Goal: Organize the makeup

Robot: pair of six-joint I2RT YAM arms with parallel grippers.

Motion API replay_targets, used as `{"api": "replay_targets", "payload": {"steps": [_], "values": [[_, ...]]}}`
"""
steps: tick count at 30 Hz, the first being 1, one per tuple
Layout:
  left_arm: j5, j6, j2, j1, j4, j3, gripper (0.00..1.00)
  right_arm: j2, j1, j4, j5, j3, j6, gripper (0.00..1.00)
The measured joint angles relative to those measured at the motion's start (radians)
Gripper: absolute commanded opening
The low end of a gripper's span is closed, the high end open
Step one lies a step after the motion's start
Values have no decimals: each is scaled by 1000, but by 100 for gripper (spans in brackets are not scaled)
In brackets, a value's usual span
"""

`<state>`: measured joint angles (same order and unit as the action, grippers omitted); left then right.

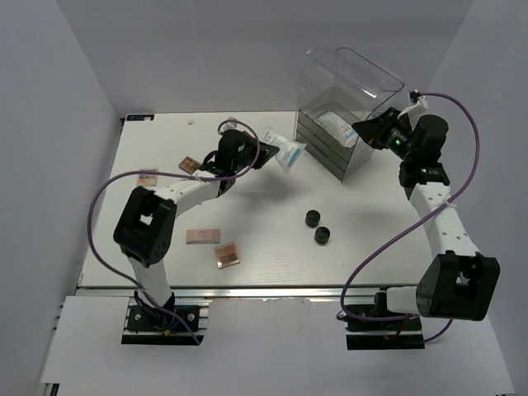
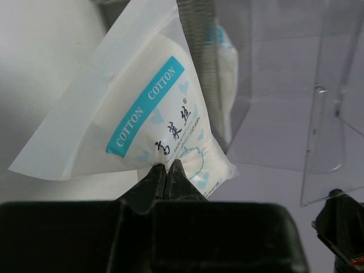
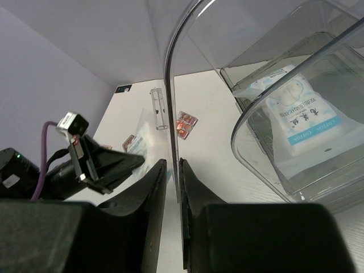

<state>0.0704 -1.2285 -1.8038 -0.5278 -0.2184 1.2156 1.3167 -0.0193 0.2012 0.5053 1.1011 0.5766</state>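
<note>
Closest to the near edge of the table (image 1: 280, 268) lies a square palette (image 1: 227, 254), with a rectangular palette (image 1: 203, 237) just behind it. Both sit in front of the left arm. To their right, mid-table and well apart from every edge, stand one black jar (image 1: 322, 235) and a second jar (image 1: 313, 218), close together with white tabletop showing all round them.

Farther back, a pink palette (image 1: 148, 176) lies near the left edge, and a brown palette (image 1: 190, 164) sits beside the left arm's wrist.

Beyond these, the left gripper (image 2: 166, 170) has its fingers pressed together on the side edge of a cotton pouch (image 2: 153, 114), holding it just beside the left side of the clear drawer box (image 1: 330, 153).

At the far right, the right gripper (image 3: 170, 170) has the curved edge of the box's clear lid (image 3: 170, 85) between slightly open fingers, and the lid stands tilted up. A second pouch (image 3: 301, 119) lies in the open top compartment.
</note>
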Motion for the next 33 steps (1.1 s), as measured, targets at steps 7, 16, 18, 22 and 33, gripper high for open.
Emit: {"api": "replay_targets", "payload": {"steps": [7,16,18,22,33], "values": [[150,-29,-254,-10,-217,252,1,-2,0,0,3,0,1,20],[246,-82,-522,-32,-337,601,6,-4,0,0,7,0,3,20],[259,-91,-570,-33,-344,676,9,-6,0,0,7,0,4,20],[272,-121,-648,-36,-374,790,15,-10,0,0,9,0,5,20],[216,-219,-821,-39,-460,922,49,-13,0,0,17,0,5,20]]}}
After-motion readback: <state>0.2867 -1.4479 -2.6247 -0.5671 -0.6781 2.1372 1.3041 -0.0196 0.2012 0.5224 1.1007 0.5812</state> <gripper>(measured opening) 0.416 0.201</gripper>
